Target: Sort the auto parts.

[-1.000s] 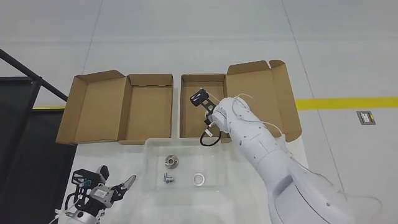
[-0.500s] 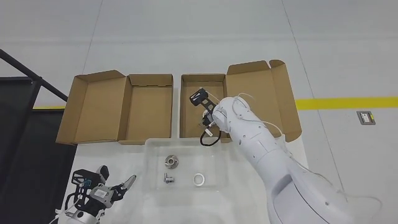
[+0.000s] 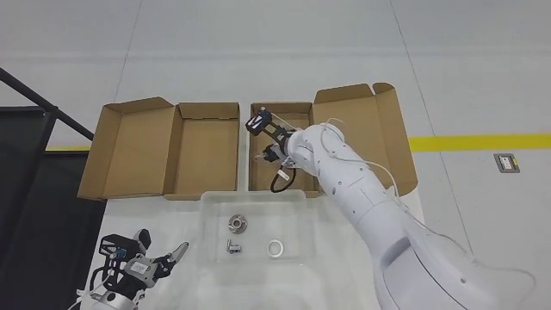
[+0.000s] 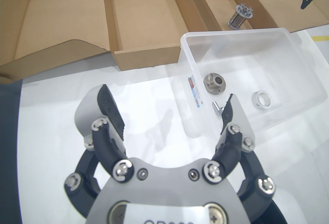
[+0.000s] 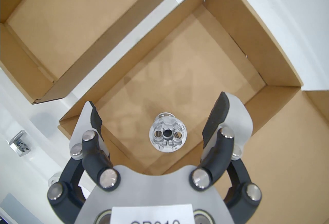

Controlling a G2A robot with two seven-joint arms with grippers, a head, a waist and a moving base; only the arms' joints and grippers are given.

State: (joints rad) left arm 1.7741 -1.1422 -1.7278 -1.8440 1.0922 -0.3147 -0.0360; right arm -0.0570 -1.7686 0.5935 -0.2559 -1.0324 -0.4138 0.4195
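The toothed metal cylinder (image 5: 168, 135) stands on end on the floor of the right cardboard box (image 5: 244, 29), at the end nearest the clear bin (image 4: 231, 32). Its long axis is vertical, with the toothed flange and centre bore facing up. The right wrist view looks straight down that bore, with the right pincer (image 5: 156, 103) spread wide above the part and touching nothing. The left wrist view gives the side instead, a ribbed barrel under the flange. The top view sets the right arm over that box.

In the bin lie a flanged hub (image 4: 215, 82), a ring collar (image 4: 261, 99) and a small bracket (image 4: 216, 106), each apart from the others. The left pincer (image 4: 167, 93) hangs open over the white surface (image 4: 51, 119) just beside the bin. The left cardboard box (image 4: 138, 17) sits alongside the right one.

Since a second ago the right pincer has swung across its box toward the left box. The left pincer has kept its place.
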